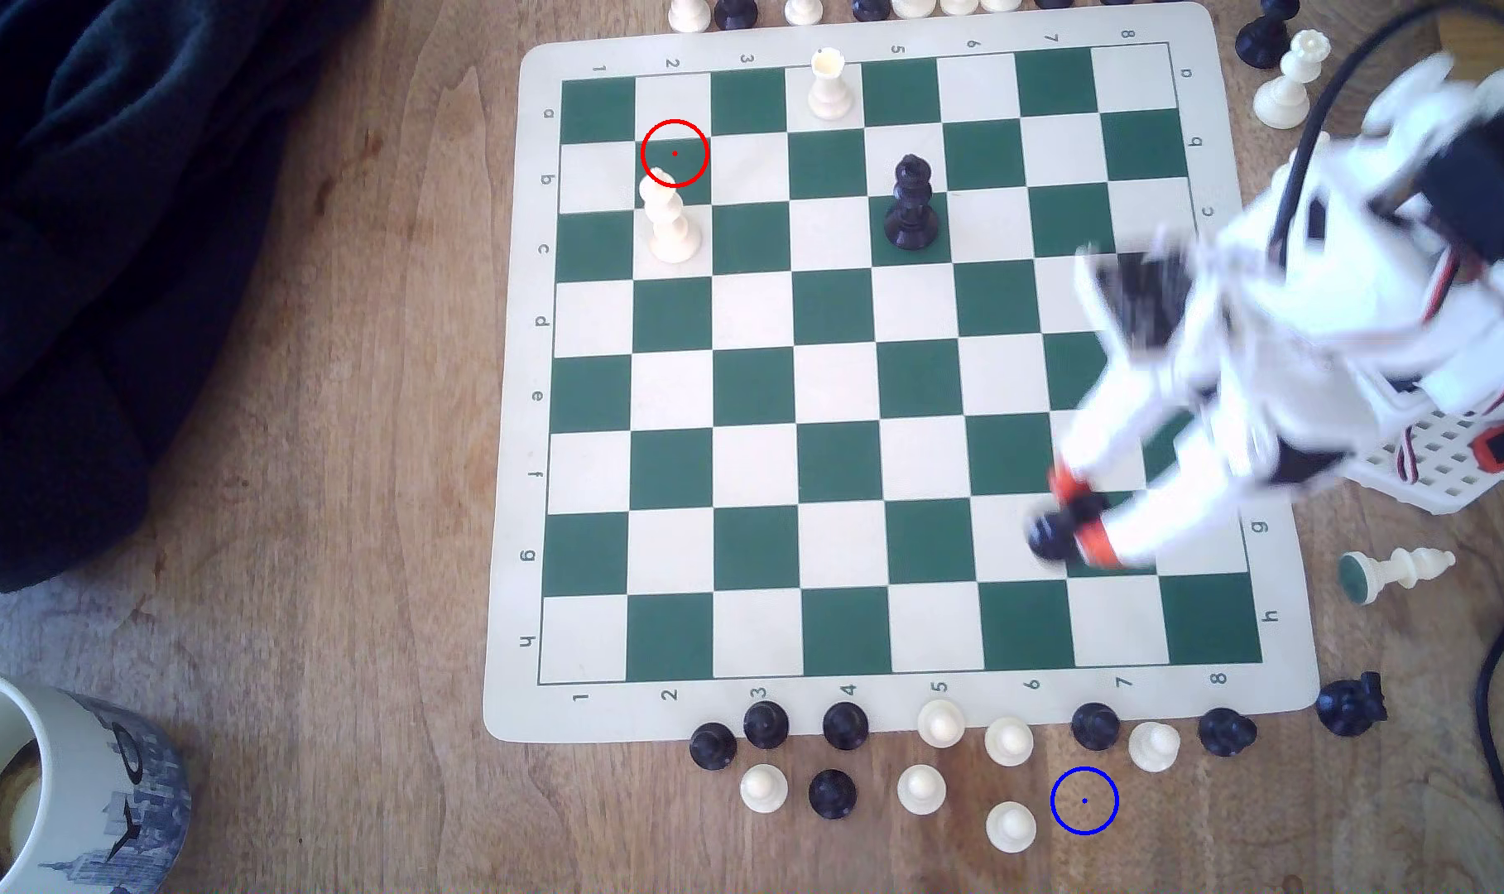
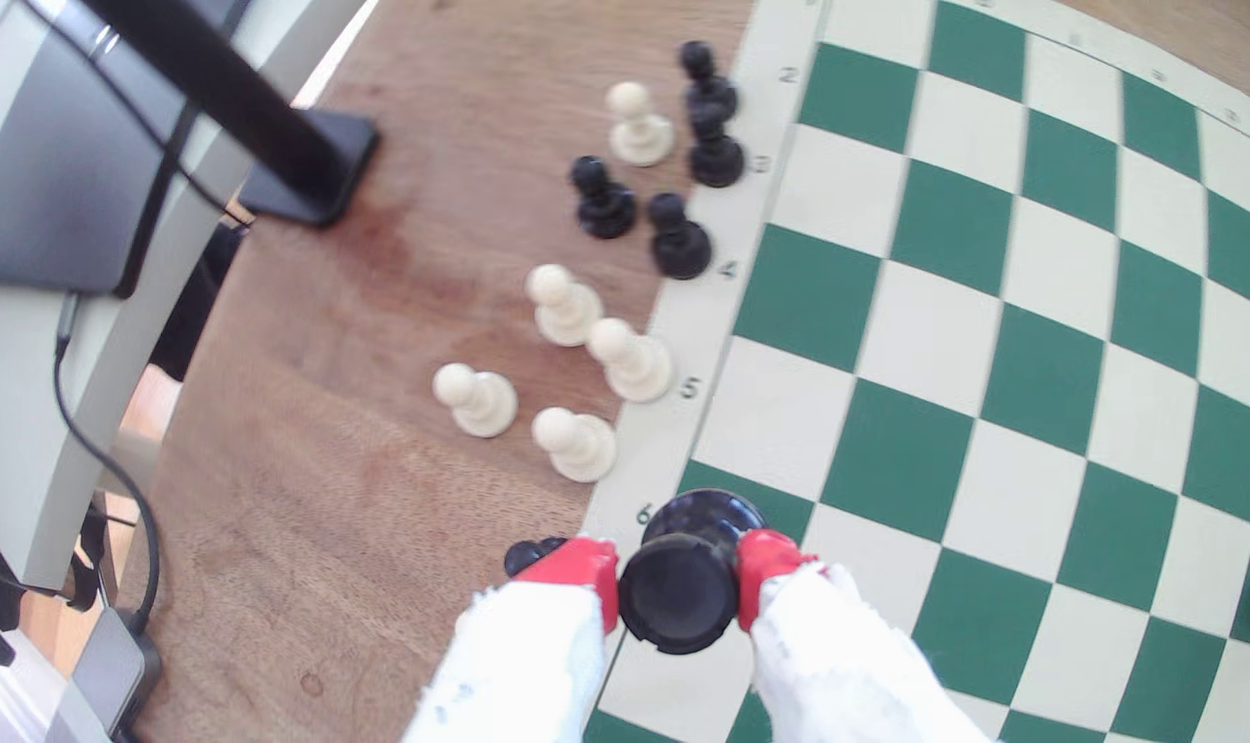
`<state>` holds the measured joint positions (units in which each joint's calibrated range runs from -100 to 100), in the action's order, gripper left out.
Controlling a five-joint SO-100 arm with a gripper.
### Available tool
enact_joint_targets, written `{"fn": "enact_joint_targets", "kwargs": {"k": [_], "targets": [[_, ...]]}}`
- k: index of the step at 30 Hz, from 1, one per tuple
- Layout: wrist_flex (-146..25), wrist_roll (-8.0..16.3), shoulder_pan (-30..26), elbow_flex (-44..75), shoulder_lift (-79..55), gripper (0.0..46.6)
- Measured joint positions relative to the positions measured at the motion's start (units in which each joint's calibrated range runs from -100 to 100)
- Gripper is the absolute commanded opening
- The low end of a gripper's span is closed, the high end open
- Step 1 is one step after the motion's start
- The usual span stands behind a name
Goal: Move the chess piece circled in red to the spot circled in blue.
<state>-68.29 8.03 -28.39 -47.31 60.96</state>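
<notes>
My tool [image 2: 679, 582] grips the pawn [image 2: 679, 600] between its red pads [image 2: 765, 564], plain from the wrist; the exterior view blurs it over the board [image 1: 843, 464], at twelve o'clock from the spot [image 1: 1084, 801].

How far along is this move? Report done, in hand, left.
Done: the red ring circles an empty green square. In hand: the gripper is shut on the black pawn, above the board's near edge. Left: setting it inside the blue ring, bare wood.
</notes>
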Motion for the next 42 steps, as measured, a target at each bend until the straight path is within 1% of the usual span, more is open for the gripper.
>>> {"fn": "enact_joint_targets", "kwargs": {"k": [5, 8, 17, 25, 38, 42], "targets": [[6.1, -0.4, -5.4, -0.5, -6.1, 0.5], [10.2, -0.5, -9.9, -0.5, -11.6, 0.5], [16.3, -1.9, -16.2, -0.5, -24.5, 0.5], [20.6, -3.0, -16.1, 0.6, -33.9, 0.5], [25.0, -3.0, -15.9, 4.7, -46.3, 0.5], [24.9, -3.0, -16.7, 6.5, -47.4, 0.4]]}}
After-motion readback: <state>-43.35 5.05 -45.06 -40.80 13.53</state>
